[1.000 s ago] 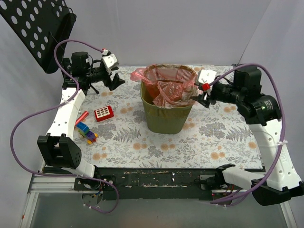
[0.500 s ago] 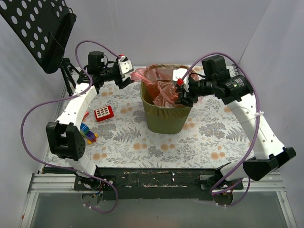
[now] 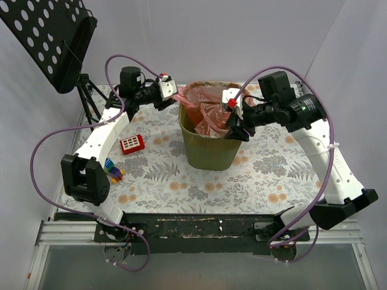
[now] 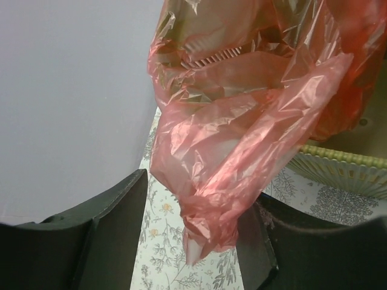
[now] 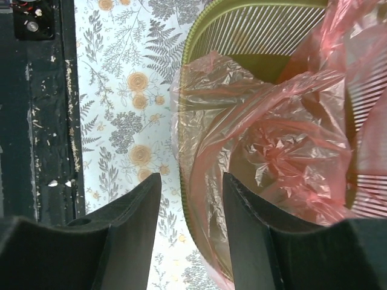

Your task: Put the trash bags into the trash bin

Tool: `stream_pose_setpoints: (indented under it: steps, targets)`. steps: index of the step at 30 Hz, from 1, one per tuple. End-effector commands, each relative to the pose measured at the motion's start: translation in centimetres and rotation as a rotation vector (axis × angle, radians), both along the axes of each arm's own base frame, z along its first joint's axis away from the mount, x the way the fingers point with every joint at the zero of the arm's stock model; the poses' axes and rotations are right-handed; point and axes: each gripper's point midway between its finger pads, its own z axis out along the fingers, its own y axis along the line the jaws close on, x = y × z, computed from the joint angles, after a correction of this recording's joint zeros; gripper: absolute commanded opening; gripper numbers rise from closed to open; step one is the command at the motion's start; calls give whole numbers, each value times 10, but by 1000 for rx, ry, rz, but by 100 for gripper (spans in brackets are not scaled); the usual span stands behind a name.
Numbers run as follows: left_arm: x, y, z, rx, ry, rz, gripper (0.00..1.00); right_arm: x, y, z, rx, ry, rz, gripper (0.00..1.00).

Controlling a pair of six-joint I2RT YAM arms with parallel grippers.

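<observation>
While the red bag [image 3: 208,112] sat bunched in the green bin [image 3: 208,151], its loose corner hung ungripped between half-open jaws of my left tool [image 4: 196,205]; my right tool [image 5: 190,181] gaped empty at the rim. It looked flimsy and slippery; I'd pinch that bunched corner.

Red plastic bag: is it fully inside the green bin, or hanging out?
Partly in. Most of the red trash bag billows inside the trash bin, but one flap hangs outside over the rim, with the left tool straddling it.
</observation>
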Motion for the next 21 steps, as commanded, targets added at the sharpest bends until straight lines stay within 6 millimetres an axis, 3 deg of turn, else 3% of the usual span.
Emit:
stream_pose_setpoints:
  steps: [1, 5, 8, 15, 18, 21]
  targets:
    - [-9, 3, 40, -20, -113, 7, 53, -6, 1, -9, -2, 57, 2, 51]
    - [-12, 3, 46, -29, -122, 3, 50, -7, 2, -18, -15, 100, 7, 48]
    - [-14, 1, 50, -35, -127, -2, 46, -7, 3, -20, -18, 118, 7, 37]
    - [-23, -2, 54, -51, -113, -8, 17, 2, 7, -5, 21, 83, -35, 1]
    - [-29, -2, 55, -56, -110, -6, 0, 2, 9, 6, 55, 66, -46, 1]
    - [-33, 2, 59, -61, -110, 11, 0, -1, 12, 28, 114, 49, -49, 1]
